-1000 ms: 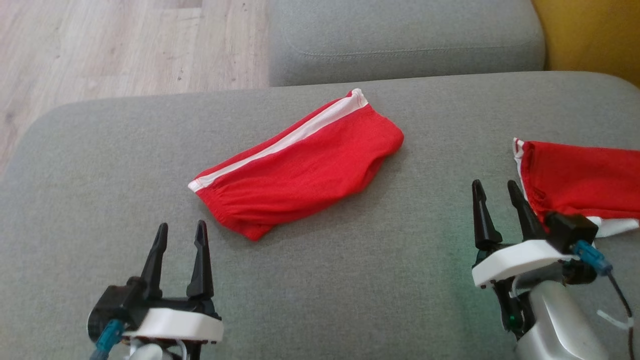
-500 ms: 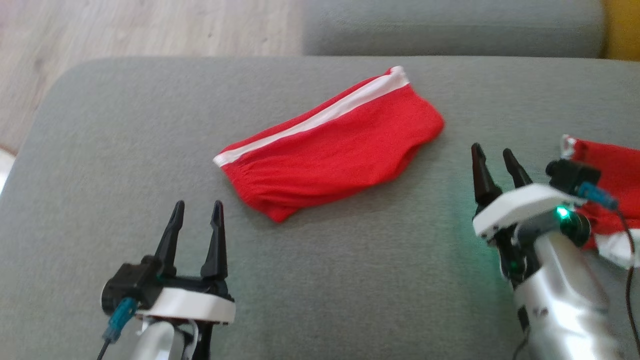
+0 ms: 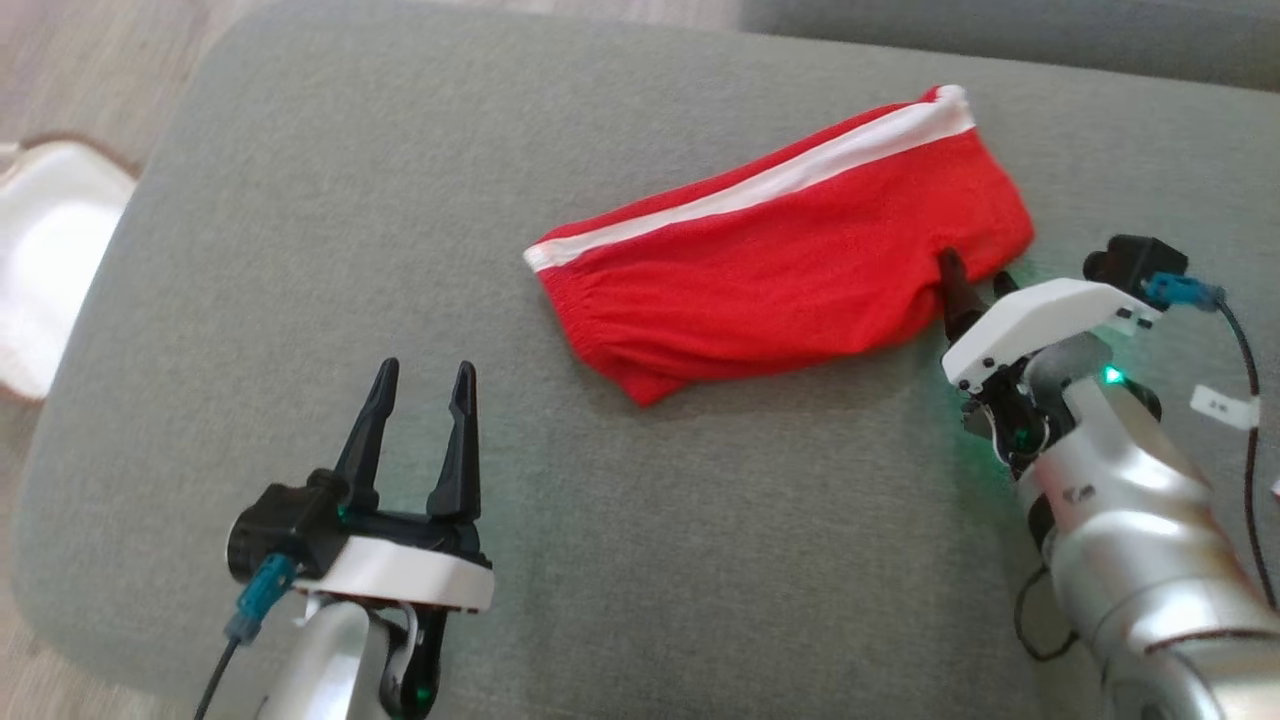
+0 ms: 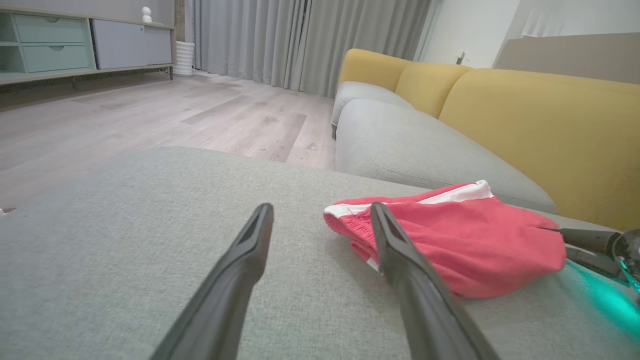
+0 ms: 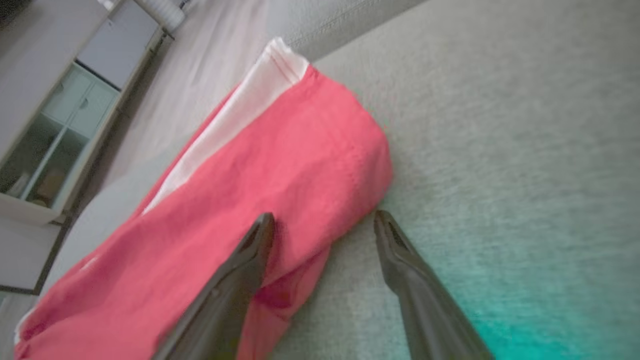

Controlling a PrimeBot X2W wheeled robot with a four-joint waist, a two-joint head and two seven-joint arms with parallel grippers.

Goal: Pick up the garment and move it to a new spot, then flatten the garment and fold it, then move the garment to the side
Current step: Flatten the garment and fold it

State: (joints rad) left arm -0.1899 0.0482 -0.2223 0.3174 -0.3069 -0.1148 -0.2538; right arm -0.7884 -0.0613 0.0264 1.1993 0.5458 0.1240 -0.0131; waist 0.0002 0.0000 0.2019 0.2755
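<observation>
The garment [image 3: 780,270] is a pair of red shorts with a white side stripe, lying folded on the grey sofa cushion [image 3: 300,200]. My right gripper [image 3: 975,270] is open at the garment's right end, with its left fingertip over the red cloth and its right one over bare cushion. The right wrist view shows that gripper [image 5: 324,216] straddling the garment's [image 5: 250,190] edge, holding nothing. My left gripper [image 3: 426,368] stands open and empty over the cushion, short of the garment's left end. In the left wrist view the gripper [image 4: 321,207] points just left of the garment [image 4: 475,240].
A white object [image 3: 50,260] lies on the floor past the cushion's left edge. A second grey cushion [image 4: 400,145] and the yellow sofa back [image 4: 550,125] lie beyond the garment. The wooden floor [image 4: 150,115] and a cabinet [image 4: 50,45] are further off.
The head camera has turned, so the whole picture shifted and a second red cloth at the right has left it. My right gripper has reached forward to the garment's right end.
</observation>
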